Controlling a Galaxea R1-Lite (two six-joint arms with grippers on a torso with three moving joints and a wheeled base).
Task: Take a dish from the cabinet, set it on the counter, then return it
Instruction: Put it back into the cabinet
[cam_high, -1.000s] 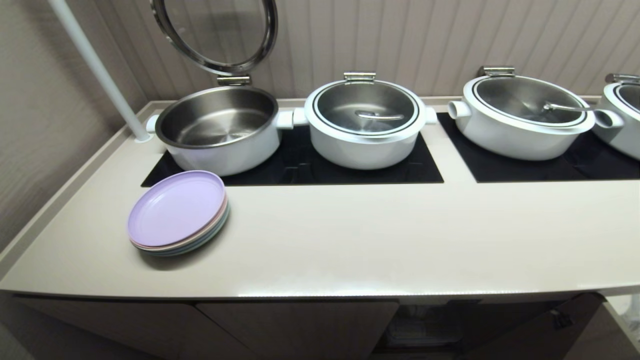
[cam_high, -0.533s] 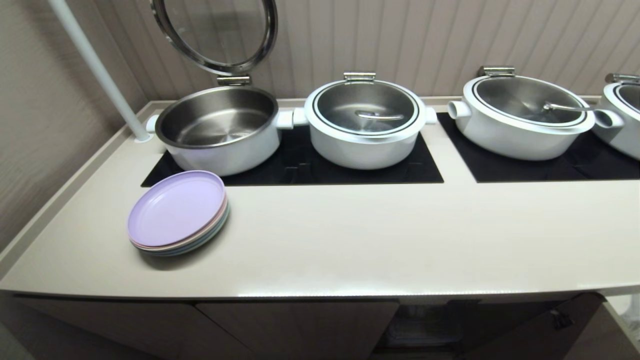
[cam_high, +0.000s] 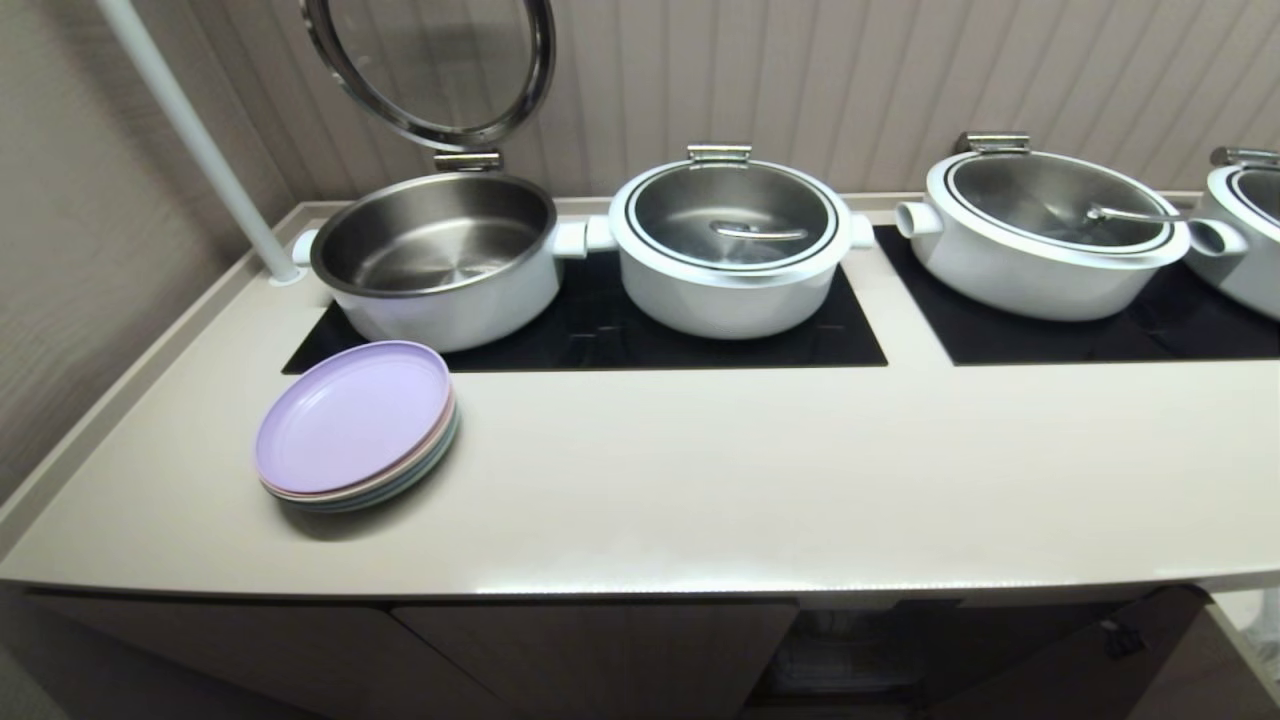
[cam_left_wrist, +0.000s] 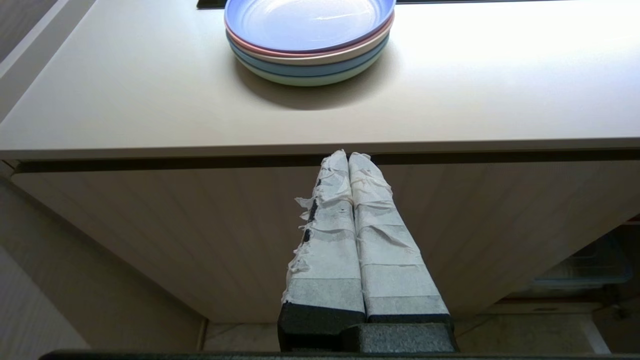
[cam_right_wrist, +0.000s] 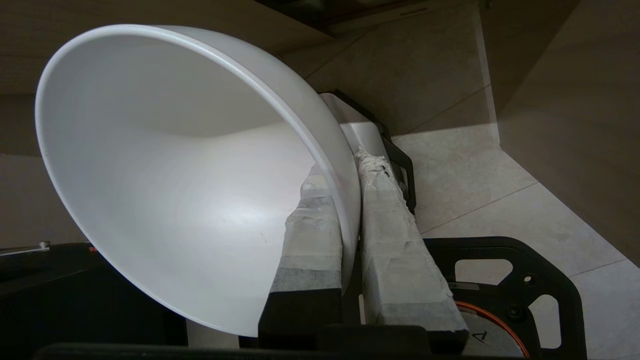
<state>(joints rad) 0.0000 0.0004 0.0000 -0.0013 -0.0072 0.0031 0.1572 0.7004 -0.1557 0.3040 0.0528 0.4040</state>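
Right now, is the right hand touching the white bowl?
Touching. The right wrist view shows the right hand clamped on the white bowl: one finger inside its wall, one outside.

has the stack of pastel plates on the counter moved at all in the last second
No. The plate stack sits in the same place on the counter, just in front of the left black cooktop panel by its near left corner, as before.

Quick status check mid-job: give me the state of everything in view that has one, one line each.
Small white ceramic bowl: gripped by its wall, tilted, off the counter.
Right gripper: shut on the bowl, one finger inside, one outside.
Left gripper: shut, empty, before the cabinet door.
Beige ribbed cabinet: open.
Left white pot: lid raised, empty.
Second white pot: lid down.
Stack of pastel plates: resting on the beige counter.
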